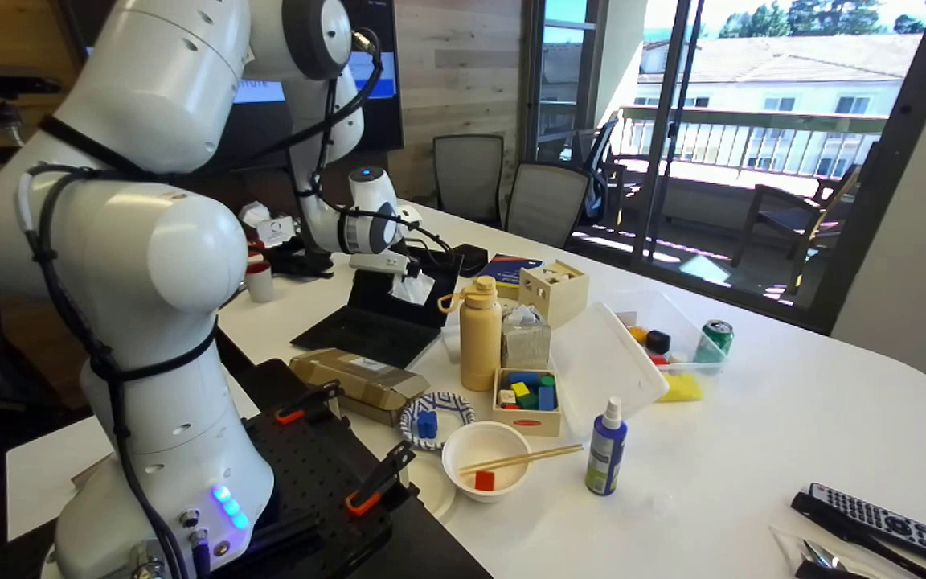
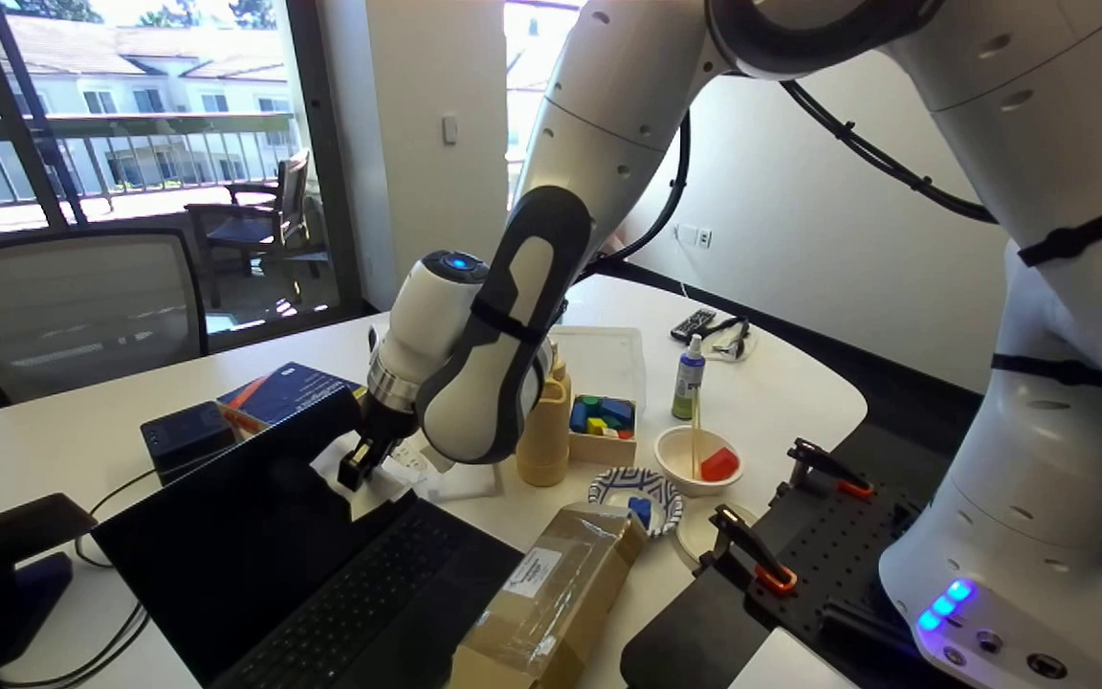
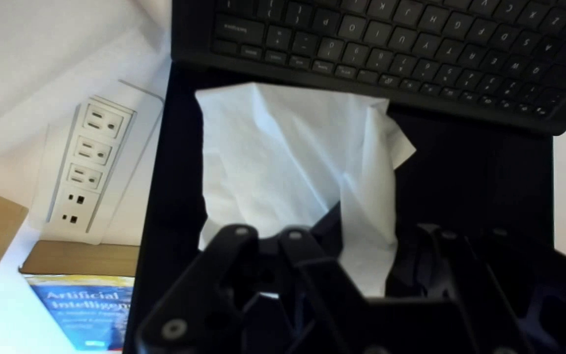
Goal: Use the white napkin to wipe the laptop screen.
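The laptop's dark screen stands open, with its keyboard toward the robot base. The screen also shows in the other views. My gripper is in front of the screen's upper part, near one side edge, pointing down. It shows in an exterior view and the wrist view. It is shut on the white napkin, which hangs from the fingers. In the wrist view the napkin spreads over part of the dark screen. I cannot tell whether it touches the screen.
A yellow bottle and a cardboard box stand close to the laptop. A blue book and a black box lie behind the screen. A wooden box and a table outlet strip are beside it.
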